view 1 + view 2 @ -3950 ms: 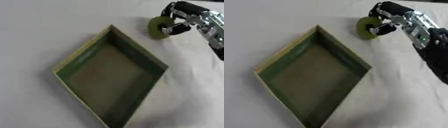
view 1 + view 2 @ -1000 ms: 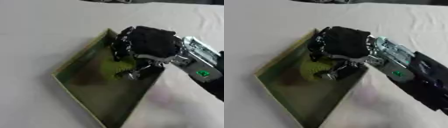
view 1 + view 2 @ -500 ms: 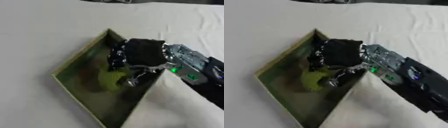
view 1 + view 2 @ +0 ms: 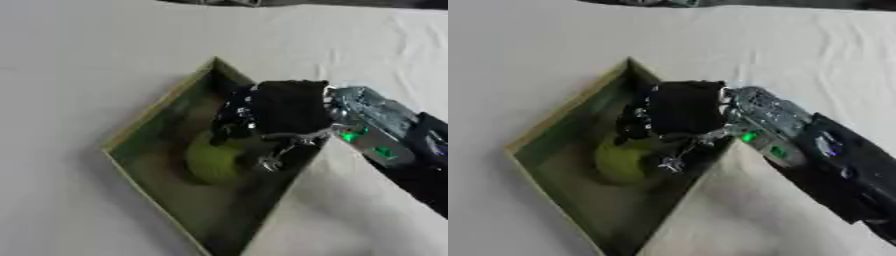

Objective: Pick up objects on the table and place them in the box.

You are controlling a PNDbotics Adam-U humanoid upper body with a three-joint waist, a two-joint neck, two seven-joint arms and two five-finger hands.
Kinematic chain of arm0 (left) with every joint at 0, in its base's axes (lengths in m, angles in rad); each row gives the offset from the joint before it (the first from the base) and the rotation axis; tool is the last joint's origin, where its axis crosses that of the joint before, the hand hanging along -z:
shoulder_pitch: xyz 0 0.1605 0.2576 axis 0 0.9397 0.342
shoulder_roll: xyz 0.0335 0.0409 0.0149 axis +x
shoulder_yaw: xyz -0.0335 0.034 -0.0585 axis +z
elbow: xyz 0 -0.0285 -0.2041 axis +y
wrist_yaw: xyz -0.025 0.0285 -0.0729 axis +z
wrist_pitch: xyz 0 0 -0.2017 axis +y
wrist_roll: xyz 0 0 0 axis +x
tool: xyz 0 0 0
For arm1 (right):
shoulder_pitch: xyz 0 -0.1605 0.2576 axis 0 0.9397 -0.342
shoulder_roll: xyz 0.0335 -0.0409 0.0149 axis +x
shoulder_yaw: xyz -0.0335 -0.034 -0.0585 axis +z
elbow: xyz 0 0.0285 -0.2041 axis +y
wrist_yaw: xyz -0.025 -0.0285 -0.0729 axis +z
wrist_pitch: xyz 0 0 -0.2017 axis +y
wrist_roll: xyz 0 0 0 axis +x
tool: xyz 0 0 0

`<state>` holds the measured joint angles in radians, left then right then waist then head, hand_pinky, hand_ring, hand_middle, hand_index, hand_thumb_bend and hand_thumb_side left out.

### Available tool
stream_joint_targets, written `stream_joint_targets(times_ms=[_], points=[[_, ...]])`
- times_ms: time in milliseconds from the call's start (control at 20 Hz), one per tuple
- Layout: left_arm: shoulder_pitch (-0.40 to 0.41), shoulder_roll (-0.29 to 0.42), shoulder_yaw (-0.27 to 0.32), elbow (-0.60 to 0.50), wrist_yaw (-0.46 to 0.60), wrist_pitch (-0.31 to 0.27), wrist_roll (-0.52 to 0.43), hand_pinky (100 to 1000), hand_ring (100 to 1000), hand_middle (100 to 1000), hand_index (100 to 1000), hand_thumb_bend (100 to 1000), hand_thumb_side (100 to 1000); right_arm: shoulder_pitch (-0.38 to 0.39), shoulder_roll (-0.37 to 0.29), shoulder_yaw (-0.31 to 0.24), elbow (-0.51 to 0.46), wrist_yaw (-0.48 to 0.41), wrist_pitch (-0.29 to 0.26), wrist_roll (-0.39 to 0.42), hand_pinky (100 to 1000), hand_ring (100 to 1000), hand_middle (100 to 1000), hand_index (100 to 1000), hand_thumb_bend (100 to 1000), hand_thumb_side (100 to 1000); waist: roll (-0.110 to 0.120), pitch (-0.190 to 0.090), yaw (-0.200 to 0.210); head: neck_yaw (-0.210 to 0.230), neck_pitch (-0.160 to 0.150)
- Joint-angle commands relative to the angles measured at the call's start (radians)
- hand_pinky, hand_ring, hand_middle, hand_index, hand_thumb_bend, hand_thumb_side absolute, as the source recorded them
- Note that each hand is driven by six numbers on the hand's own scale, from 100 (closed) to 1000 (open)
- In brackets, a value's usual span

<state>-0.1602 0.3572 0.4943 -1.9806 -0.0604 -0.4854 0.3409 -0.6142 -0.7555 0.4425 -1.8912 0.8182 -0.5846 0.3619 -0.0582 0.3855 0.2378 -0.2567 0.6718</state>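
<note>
A green box (image 4: 157,122) sits cornerwise on the white-covered table (image 4: 79,55), and inside it a yellow-green rounded object (image 4: 213,161) is near the middle of the box. Four seconds ago the box stood empty and the object was held at the table's far right, outside the box; a second ago the robot's right hand was already over the box, and since then it has sunk lower, with the object now lying deeper toward the box's middle. The right hand (image 4: 276,112), black-backed with silver fingers, hangs over the box's right side, its fingers curled downward around the upper edge of the object; blur leaves it unclear whether they are actually touching it or merely close to it. The object shows just below and to the left of the hand, half hidden by the dark knuckles. The right eye view shows more of the forearm (image 4: 833,165), with its green lights, running off to the lower right, while the left eye view cuts that arm short at its edge. The left hand appears in neither view.
</note>
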Motion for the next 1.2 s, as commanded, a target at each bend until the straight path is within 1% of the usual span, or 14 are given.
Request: stream_joint_targets(times_ms=[50,200,300,400,550,600,650,700,750,900,950,1050,1200], points=[[-0.004,0.017,0.005,-0.019,0.000,0.003,0.002,714,556,523,663,100,575,-0.008,-0.043,-0.034,-0.056,-0.027,0.004,0.015,739,783,763,870,100,377,0.006,-0.021,-0.002,0.002,-0.007],[-0.002,0.017,0.006,-0.019,-0.002,0.003,0.003,713,556,523,663,100,575,-0.008,-0.061,-0.071,-0.099,-0.048,0.019,-0.002,745,786,773,882,100,388,0.007,-0.023,-0.006,0.005,-0.008],[-0.001,0.017,0.007,-0.019,-0.003,0.004,0.004,713,556,523,663,100,575,-0.012,-0.071,-0.098,-0.106,-0.060,0.024,-0.038,745,784,772,881,100,389,0.008,-0.024,-0.008,0.007,-0.009],[0.000,0.017,0.008,-0.019,-0.003,0.004,0.006,713,556,523,663,100,575,-0.014,-0.081,-0.127,-0.108,-0.069,0.026,-0.094,746,782,771,879,100,379,0.009,-0.024,-0.011,0.010,-0.010],[0.001,0.017,0.010,-0.019,-0.005,0.004,0.009,713,557,524,663,100,575,-0.002,-0.099,-0.183,-0.109,-0.092,0.045,-0.211,755,784,772,876,100,309,0.011,-0.024,-0.016,0.017,-0.013],[0.001,0.016,0.010,-0.019,-0.006,0.004,0.010,713,557,524,663,100,575,0.006,-0.104,-0.203,-0.109,-0.103,0.056,-0.253,757,784,770,870,100,254,0.012,-0.024,-0.017,0.019,-0.014],[0.001,0.016,0.011,-0.019,-0.006,0.004,0.011,713,557,524,663,100,575,0.017,-0.110,-0.227,-0.109,-0.118,0.072,-0.299,757,786,768,867,100,234,0.012,-0.024,-0.019,0.022,-0.016],[0.001,0.016,0.012,-0.019,-0.007,0.004,0.013,713,557,524,663,100,575,0.035,-0.114,-0.257,-0.109,-0.132,0.094,-0.348,757,783,763,855,116,128,0.013,-0.023,-0.021,0.026,-0.018],[0.002,0.016,0.013,-0.019,-0.008,0.004,0.015,713,557,524,663,100,575,0.057,-0.116,-0.289,-0.109,-0.153,0.119,-0.398,756,782,756,842,107,100,0.014,-0.022,-0.023,0.030,-0.020],[0.003,0.014,0.017,-0.019,-0.011,0.003,0.021,713,557,524,663,100,575,0.128,-0.102,-0.412,-0.109,-0.226,0.220,-0.529,757,787,752,830,100,100,0.018,-0.020,-0.031,0.044,-0.026],[0.004,0.014,0.018,-0.019,-0.013,0.003,0.023,713,557,524,663,100,575,0.145,-0.096,-0.454,-0.109,-0.233,0.255,-0.561,757,787,749,825,100,100,0.019,-0.019,-0.033,0.048,-0.028],[0.004,0.013,0.019,-0.019,-0.015,0.003,0.025,713,557,524,663,100,575,0.179,-0.083,-0.514,-0.109,-0.260,0.291,-0.613,756,786,745,819,100,100,0.021,-0.016,-0.036,0.053,-0.030],[0.004,0.012,0.019,-0.019,-0.018,0.002,0.027,713,557,525,663,100,574,0.217,-0.077,-0.572,-0.109,-0.275,0.318,-0.655,756,787,745,815,100,100,0.023,-0.013,-0.040,0.059,-0.031]])
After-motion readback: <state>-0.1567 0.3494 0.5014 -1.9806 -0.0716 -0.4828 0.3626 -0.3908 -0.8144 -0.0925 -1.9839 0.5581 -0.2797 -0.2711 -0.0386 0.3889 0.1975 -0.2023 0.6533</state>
